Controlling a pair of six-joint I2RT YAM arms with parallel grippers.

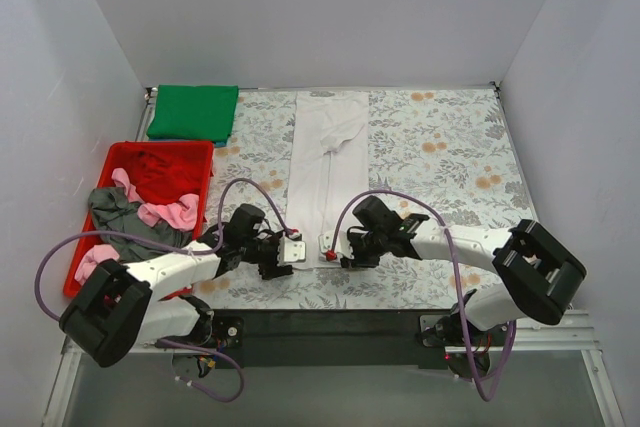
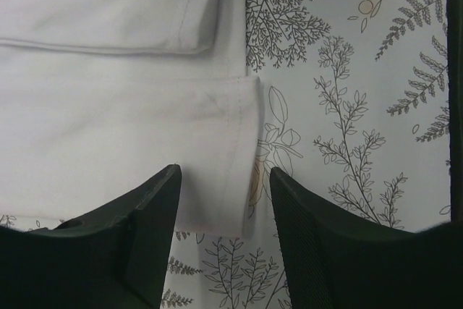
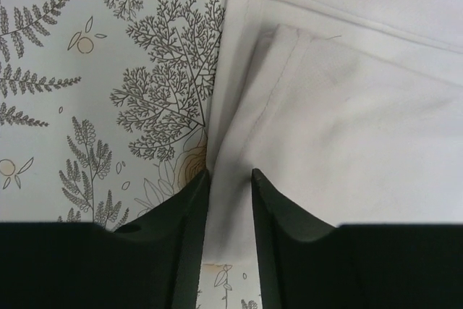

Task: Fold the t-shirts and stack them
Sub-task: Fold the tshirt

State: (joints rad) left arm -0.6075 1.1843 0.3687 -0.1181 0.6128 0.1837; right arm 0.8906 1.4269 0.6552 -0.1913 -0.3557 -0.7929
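A large white t-shirt lies folded into a long narrow strip down the middle of the table. My left gripper is open at its near left corner; in the left wrist view the gripper straddles the hem corner of the shirt. My right gripper is at the near right corner; in the right wrist view the gripper is closing on a bunched ridge of the white shirt. A folded green t-shirt lies at the back left. Red, pink and grey shirts lie crumpled in the bin.
The red plastic bin stands at the left edge of the table. A grey floral-patterned cloth covers the tabletop. White walls enclose the back and both sides. Purple cables loop over both arms.
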